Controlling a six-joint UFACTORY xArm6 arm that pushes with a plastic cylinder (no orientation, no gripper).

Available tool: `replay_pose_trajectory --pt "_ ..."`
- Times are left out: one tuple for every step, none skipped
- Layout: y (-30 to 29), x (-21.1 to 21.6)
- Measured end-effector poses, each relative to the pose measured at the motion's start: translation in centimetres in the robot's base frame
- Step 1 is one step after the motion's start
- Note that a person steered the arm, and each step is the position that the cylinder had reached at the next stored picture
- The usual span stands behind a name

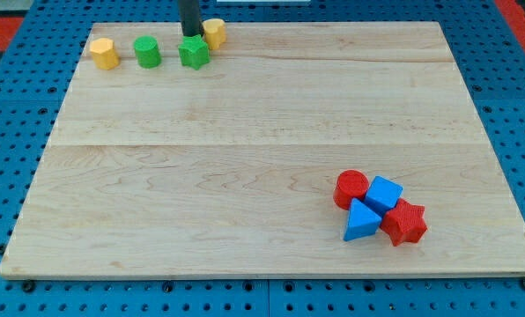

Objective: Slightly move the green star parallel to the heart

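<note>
Green star (194,53) near the desk's (245,176) 11 o'clock corner, right against my tip (192,35) at its 12 o'clock (bare rod, no pincer to part or close), near yellow block (214,33) at 1 o'clock, far yellow block (104,53) at 9 o'clock, heart among them unclear.

The pale wooden worktop (245,176) carried two groups. Along its top edge near the top-left corner lay a yellow block (104,54), a green cylinder (147,52), a green star (194,53) and another yellow block (214,33). Near the bottom-right corner clustered, touching, a red cylinder (351,187), a blue cube (384,194), a blue triangle (360,221) and a red star (405,222).
</note>
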State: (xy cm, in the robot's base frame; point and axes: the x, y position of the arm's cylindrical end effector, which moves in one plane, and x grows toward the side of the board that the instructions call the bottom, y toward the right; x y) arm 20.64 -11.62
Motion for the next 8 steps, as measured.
replay_pose_trajectory --pt "0.6 -1.4" --pt "5.4 3.8" --pt "7.0 3.8" --pt "3.9 4.7" --pt "4.5 11.7" --pt "1.5 11.8" --pt "-2.3 8.4" --pt "-0.6 8.4"
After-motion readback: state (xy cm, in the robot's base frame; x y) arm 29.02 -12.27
